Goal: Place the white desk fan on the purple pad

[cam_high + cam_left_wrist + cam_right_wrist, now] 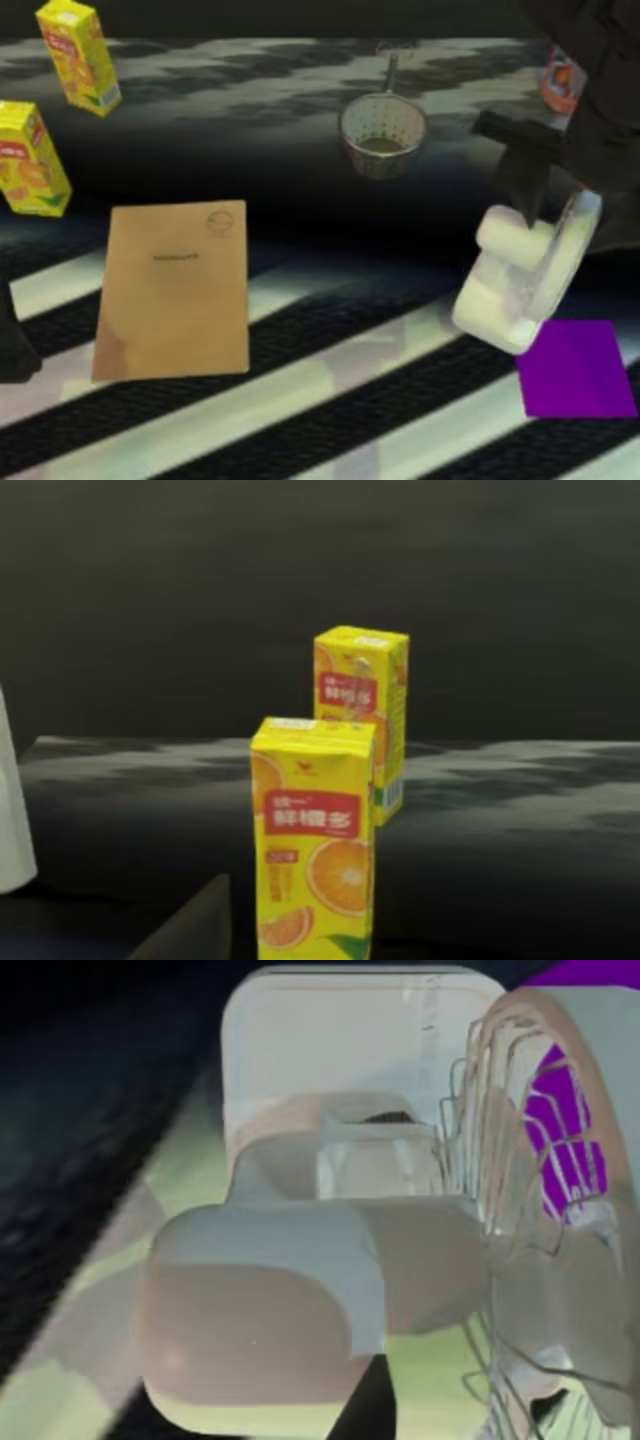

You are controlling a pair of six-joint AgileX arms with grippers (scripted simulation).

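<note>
Plastic white desk fan (520,275), light but top-heavy: my right gripper (525,200) is clamping its motor housing, carrying toward the purple pad (578,368).

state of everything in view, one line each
white desk fan: tilted, carried by the right claw, base overlapping the purple pad's corner
purple pad: flat, mostly bare
strainer: upright, empty
envelope: lying flat
two juice cartons: standing upright
left arm: parked at the table's left edge

1. My top camera looks down over the table (330,400).
2. Left wrist faces two juice cartons (315,845) near the far-left corner.
3. Right wrist sits close against the white desk fan (330,1260) (also visible from above).
</note>
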